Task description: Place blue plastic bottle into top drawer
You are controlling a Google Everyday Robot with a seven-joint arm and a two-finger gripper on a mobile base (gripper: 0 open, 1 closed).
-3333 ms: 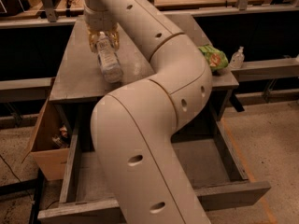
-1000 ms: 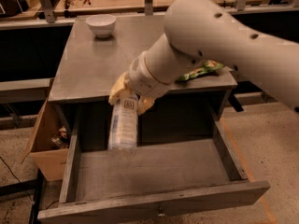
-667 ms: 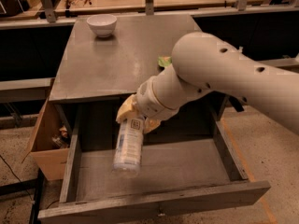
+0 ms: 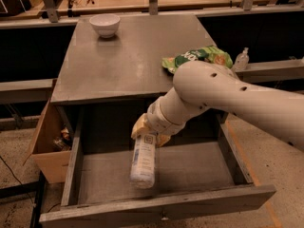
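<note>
Your gripper [image 4: 148,130] sits just below the front edge of the cabinet top [image 4: 137,65], over the open drawer [image 4: 156,209]; its fingers are clamped on the upper end of the bottle [image 4: 143,164] — the bottle hangs tilted inside the drawer's space, lower end toward the front panel; you cannot tell whether it touches the floor. On the cabinet top stand a white bowl [image 4: 105,24] at the back left and a green snack bag [image 4: 197,57] at the right edge; a cardboard box [image 4: 45,148] sits just left of the drawer.
</note>
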